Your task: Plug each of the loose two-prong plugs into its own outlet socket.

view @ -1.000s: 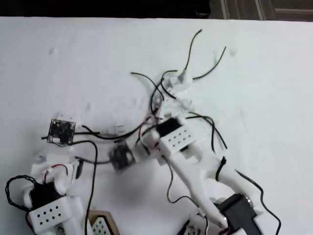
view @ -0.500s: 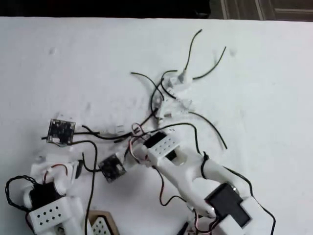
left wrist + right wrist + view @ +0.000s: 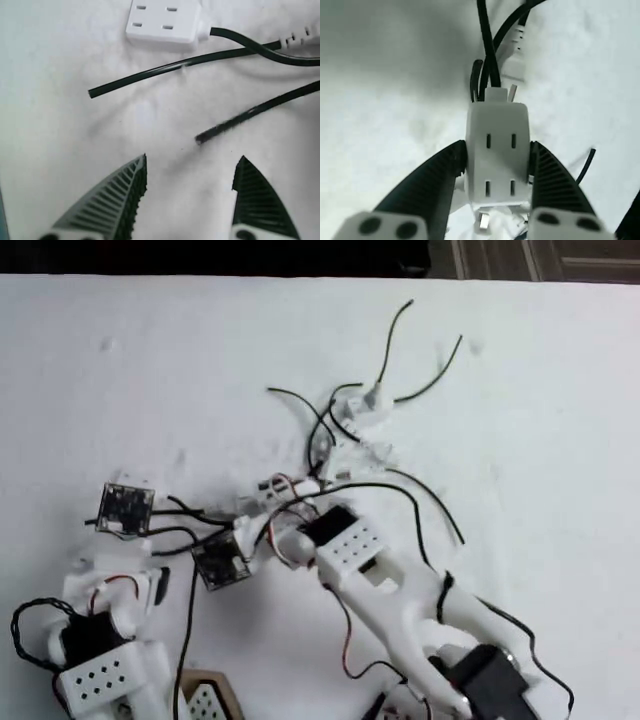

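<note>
Your right gripper has its jaws clamped on the sides of a white outlet block, with the block's two pairs of slots facing the wrist camera. Black cables meet the block's far end. A metal prong stands there beside a white moulding, and you cannot tell from this angle whether it belongs to a seated plug. The second outlet block lies flat ahead of your left gripper, whose jaws stand apart over the bare surface, touching nothing. Two things lie between those jaws and that block: a cut cable end and, nearer the jaws, a second cable end. From above, a loose white plug sits in a tangle of black leads farther out, well apart from the left arm at the near left corner. The right arm lies diagonally from the near edge toward the middle. The surface is white, and beyond its far edge runs a dark strip.
</note>
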`<action>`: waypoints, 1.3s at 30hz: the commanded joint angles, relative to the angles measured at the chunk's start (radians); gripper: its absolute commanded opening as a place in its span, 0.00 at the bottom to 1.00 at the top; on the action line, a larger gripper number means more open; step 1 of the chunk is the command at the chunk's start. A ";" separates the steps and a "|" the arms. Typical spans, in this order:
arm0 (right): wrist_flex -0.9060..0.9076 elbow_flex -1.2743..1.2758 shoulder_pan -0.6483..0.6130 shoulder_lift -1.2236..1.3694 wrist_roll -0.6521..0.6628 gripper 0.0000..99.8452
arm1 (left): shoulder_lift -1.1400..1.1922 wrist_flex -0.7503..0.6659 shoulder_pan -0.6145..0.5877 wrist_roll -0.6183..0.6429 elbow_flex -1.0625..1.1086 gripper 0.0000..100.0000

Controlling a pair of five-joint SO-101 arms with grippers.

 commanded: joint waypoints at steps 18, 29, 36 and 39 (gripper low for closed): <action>0.213 -0.103 -0.033 0.131 -0.255 0.31 | -0.008 -0.018 -0.001 0.012 -0.005 0.28; 0.246 -0.129 0.102 -0.102 -0.265 0.20 | -0.008 -0.018 -0.001 0.011 -0.005 0.28; 0.232 -0.129 0.255 -0.145 -0.316 0.16 | -0.008 -0.018 -0.001 0.011 -0.005 0.28; 0.159 -0.135 0.338 -0.110 -0.559 0.16 | -0.008 -0.018 -0.001 0.011 -0.005 0.28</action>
